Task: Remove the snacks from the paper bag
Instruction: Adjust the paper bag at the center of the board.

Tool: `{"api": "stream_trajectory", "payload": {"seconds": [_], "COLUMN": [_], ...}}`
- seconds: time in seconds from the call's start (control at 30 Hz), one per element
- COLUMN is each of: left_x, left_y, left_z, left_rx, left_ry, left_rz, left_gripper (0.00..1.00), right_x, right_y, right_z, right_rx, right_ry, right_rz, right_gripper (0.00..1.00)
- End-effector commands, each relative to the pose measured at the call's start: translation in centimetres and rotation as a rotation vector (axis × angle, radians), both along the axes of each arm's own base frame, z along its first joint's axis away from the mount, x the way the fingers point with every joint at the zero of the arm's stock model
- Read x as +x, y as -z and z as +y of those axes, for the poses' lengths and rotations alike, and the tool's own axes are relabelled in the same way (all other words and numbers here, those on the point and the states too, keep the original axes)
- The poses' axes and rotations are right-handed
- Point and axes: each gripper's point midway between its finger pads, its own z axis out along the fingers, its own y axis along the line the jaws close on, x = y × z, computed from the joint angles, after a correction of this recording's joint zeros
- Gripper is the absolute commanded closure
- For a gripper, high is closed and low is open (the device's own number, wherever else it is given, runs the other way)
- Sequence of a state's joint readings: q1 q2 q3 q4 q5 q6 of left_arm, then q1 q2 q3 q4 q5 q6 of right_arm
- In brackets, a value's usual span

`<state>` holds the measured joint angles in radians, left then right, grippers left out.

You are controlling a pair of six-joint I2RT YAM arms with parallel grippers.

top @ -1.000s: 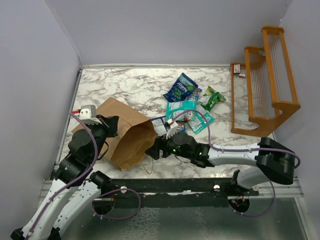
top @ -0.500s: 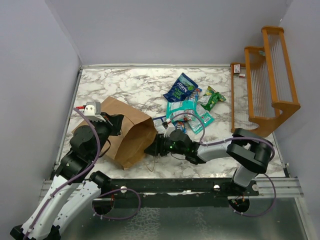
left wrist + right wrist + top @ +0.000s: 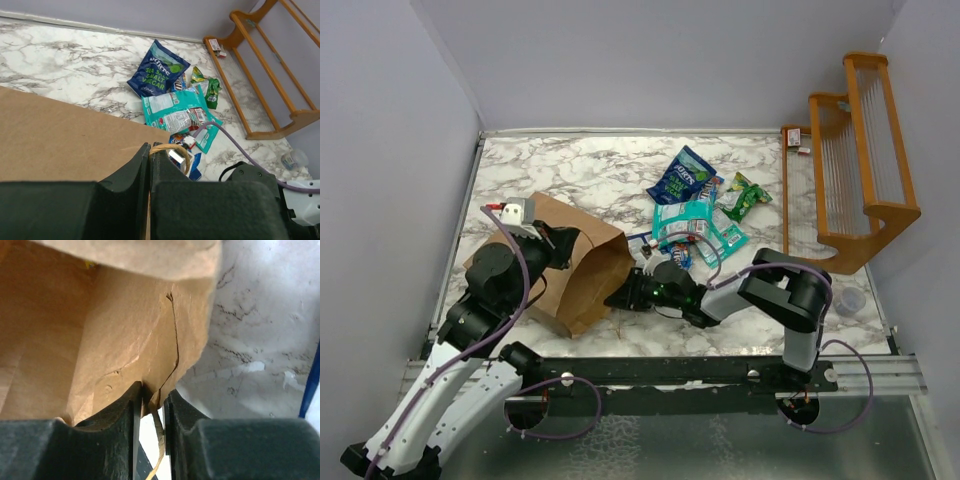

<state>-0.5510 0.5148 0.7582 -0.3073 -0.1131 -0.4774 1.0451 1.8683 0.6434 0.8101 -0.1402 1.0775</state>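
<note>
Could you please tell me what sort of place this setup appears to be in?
Probably a lab test booth, not a home: plain walls box in a marble-patterned table, and a left arm and right arm are bolted at its near edge.

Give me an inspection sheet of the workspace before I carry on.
Surface: white marble table, no damage seen.
Job's things: paper bag on its side, mouth toward the snacks heaped beside it; something yellow inside.
Clutter: wooden rack at right; small clear cup near it.
Grippers: left gripper shut on the bag's handle; right gripper pinching the rim.
Cables: purple cable along right arm, passing over the snacks.
Surroundings: grey walls; nothing else seen.
</note>
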Motion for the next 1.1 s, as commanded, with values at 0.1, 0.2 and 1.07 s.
{"api": "stream_trajectory", "payload": {"seconds": [0.1, 0.2, 1.07], "left_x": [0.3, 0.7, 1.0], "left_y": [-4.0, -4.6, 0.3], "left_z": [-3.5, -5.0, -6.8], "left_rx": [0.006, 0.018, 0.140], "left_ry": [0.178, 0.244, 0.347], "left_rz": [-0.093, -0.098, -0.022], "left_gripper": [1.00, 1.00, 1.00], "right_x": [0.9, 1.0, 11.1], "right_y": [-1.5, -1.8, -1.0], "right_z": [2.4, 3.3, 3.6], "right_rx": [0.128, 0.159, 0.203], "right_ry": [-0.018, -0.038, 0.099], "right_rz": [-0.006, -0.013, -0.158], "right_gripper": [0.87, 0.92, 0.87]}}
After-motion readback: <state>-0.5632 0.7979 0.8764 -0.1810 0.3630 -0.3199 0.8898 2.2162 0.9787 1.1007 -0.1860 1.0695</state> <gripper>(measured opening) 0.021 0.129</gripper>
